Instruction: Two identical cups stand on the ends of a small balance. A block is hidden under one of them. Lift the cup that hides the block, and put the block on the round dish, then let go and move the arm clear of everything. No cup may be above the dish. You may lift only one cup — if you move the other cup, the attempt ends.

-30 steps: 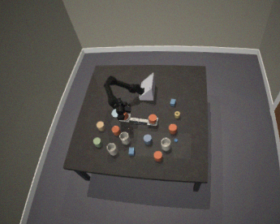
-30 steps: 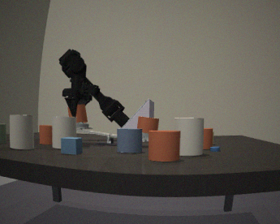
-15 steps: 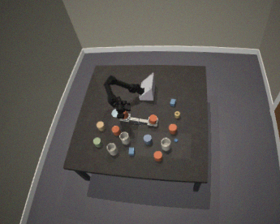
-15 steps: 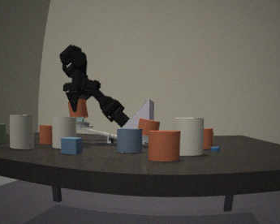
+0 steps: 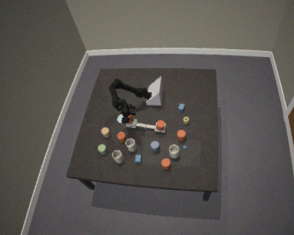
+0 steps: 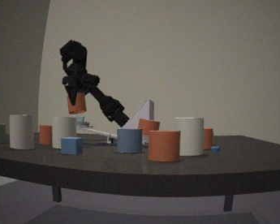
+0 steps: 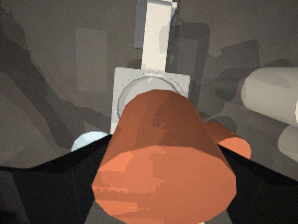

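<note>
My gripper [image 5: 128, 119] [image 6: 75, 101] [image 7: 159, 142] is shut on an orange cup [image 6: 77, 106] [image 7: 162, 185] and holds it, slightly tilted, above the left end of the balance [image 5: 147, 126] [image 6: 96, 131] [image 7: 154, 42]. In the exterior view a small teal block [image 6: 80, 118] shows on that end, below the cup; the held cup hides it in the wrist view. The beam slopes down to the other end, where the other orange cup [image 5: 160, 124] [image 6: 148, 127] stands tilted with the beam. The light blue round dish [image 5: 121, 118] [image 7: 90, 141] lies beside the raised end, partly hidden by the arm and finger.
A pale wedge [image 5: 155, 94] [image 6: 144, 115] stands behind the balance. In front are loose orange cups [image 5: 122, 136] [image 6: 164, 146], grey-white cups [image 5: 130, 145] [image 6: 64, 131], a blue cup [image 5: 155, 146] [image 6: 129, 140] and a blue cube [image 5: 138, 158] [image 6: 71, 145].
</note>
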`<state>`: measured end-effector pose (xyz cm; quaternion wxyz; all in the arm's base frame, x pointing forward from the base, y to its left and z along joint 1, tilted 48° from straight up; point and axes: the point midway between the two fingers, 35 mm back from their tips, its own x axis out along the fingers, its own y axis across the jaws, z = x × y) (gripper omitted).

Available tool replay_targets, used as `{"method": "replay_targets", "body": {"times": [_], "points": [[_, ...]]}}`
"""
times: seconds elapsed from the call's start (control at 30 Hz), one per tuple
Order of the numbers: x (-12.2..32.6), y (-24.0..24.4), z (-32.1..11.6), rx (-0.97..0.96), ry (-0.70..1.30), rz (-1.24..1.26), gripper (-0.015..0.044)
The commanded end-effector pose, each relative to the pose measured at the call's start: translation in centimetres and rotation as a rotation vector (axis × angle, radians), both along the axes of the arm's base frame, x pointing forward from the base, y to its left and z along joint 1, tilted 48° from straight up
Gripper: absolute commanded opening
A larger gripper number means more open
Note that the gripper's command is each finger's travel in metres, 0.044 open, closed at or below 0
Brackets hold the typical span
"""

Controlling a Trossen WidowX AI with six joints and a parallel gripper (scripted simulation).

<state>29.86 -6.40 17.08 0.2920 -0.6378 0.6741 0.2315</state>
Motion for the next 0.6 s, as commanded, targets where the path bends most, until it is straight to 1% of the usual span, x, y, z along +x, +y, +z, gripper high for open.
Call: {"method": "replay_targets", "body": {"times": [0.0, 0.57], "points": [[0.1, 0.6, 0.6, 0.003, -0.012, 0.008, 0.0000], [-0.1, 2.2, 2.1, 0.007, -0.016, 0.032, 0.0000]]}}
